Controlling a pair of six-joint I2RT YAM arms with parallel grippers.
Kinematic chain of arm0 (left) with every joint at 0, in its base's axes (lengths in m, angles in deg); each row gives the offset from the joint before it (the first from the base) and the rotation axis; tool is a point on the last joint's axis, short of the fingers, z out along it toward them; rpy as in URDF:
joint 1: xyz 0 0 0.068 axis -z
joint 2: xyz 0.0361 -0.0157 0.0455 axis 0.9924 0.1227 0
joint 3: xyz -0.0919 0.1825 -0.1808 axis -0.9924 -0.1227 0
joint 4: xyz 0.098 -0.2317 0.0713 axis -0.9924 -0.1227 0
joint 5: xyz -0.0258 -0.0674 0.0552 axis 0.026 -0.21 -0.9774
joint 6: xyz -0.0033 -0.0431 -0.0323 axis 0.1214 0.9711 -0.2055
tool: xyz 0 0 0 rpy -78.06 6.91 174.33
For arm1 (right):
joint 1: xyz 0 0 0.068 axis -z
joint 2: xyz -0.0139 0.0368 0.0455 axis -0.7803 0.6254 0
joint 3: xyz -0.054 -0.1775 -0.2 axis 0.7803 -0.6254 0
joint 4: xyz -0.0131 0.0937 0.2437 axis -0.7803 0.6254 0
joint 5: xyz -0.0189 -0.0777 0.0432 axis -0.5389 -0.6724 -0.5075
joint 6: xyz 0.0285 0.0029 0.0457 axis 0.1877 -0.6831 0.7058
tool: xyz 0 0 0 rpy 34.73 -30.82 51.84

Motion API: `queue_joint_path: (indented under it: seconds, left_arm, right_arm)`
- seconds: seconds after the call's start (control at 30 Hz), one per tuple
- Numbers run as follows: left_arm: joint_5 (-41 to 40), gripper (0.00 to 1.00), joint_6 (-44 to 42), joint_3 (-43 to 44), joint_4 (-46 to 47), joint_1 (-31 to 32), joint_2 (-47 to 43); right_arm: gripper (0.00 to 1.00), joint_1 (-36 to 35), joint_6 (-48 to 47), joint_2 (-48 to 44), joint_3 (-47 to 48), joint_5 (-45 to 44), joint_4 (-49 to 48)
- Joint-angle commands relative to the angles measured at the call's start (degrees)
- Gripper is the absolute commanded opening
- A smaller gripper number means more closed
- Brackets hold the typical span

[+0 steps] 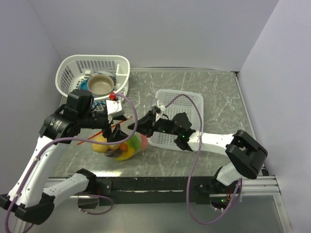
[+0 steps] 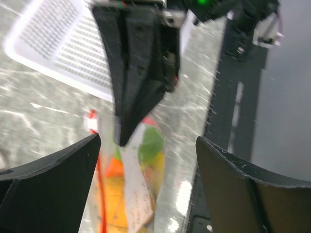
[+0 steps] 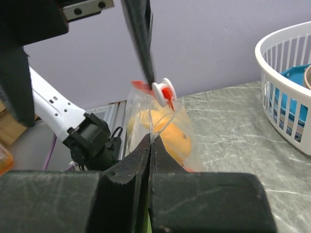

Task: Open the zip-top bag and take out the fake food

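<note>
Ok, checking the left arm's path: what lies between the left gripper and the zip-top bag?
The shut right gripper, pinching the zip-top bag ahead of the open left gripper; the left wrist view shows it.

we count two arms, each ending in one gripper: the left gripper (image 2: pixel 148 141) and the right gripper (image 3: pixel 150 141). there are two white mesh baskets, an oval basket (image 1: pixel 68 73) at upper left and a flat rectangular basket (image 1: pixel 194 104) right of centre. one tan bowl (image 1: pixel 100 85), one blue dish (image 1: pixel 83 87), one zip-top bag (image 1: pixel 137 144). the fake food (image 1: pixel 102 147) inside is several pieces; we cannot count them exactly.
</note>
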Motion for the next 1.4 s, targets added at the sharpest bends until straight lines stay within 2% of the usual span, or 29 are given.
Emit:
queue_joint_path:
  seconds: [0.0, 0.23, 0.33, 0.37, 0.4, 0.5, 0.6, 0.9, 1.17, 1.3, 1.37]
  left_arm:
    - [-3.05, 0.84, 1.97, -2.5, 10.66, 0.25, 0.83]
    - [-4.1, 0.76, 0.83, 0.04, 12.43, 0.17, 3.29]
    - [-4.8, 0.68, 0.56, -0.31, 11.82, 0.17, 3.47]
    - [-4.81, 0.65, 0.3, -0.48, 11.73, 0.17, 3.47]
    - [-4.98, 0.55, 0.12, -0.4, 11.2, 0.17, 3.56]
    - [-5.51, 0.37, -0.93, 0.04, 9.8, 0.17, 3.47]
    - [-6.21, 0.25, -2.25, 0.31, 7.86, 0.17, 3.3]
    - [-6.56, 0.15, -4.27, 1.36, 4.0, 0.17, 4.17]
    - [-7.97, 0.14, -5.94, 3.38, -1.81, 0.17, 3.3]
    - [-7.27, 0.13, -5.86, 3.91, -3.13, 0.17, 3.21]
    - [-6.13, 0.13, -6.03, 4.26, -3.48, 0.17, 3.82]
  right_arm:
    - [0.0, -0.81, 0.0, -0.94, 2.34, 0.67, -3.28]
    - [0.0, -1.16, -0.35, -1.82, 1.38, 0.85, -2.75]
    - [0.0, -1.16, -0.26, -1.64, 1.55, 1.38, -2.84]
    - [0.0, -1.16, 0.0, -1.56, 1.64, 1.38, -2.84]
    - [0.0, -1.16, -0.08, -1.56, 1.46, 1.2, -2.84]
    - [0.0, -1.16, -0.52, -1.91, 0.94, 0.68, -2.67]
    - [0.0, -1.16, -1.14, -2.35, 0.76, 0.41, -2.41]
    - [0.0, -0.55, -1.32, -3.57, 0.15, -0.73, -1.7]
    - [0.0, 2.26, -0.26, -4.63, -0.38, -2.67, -2.14]
    - [0.0, 2.27, -1.23, -3.58, 1.81, 0.49, 0.05]
    - [0.12, 2.09, -1.93, -3.14, 3.22, 2.25, 2.6]
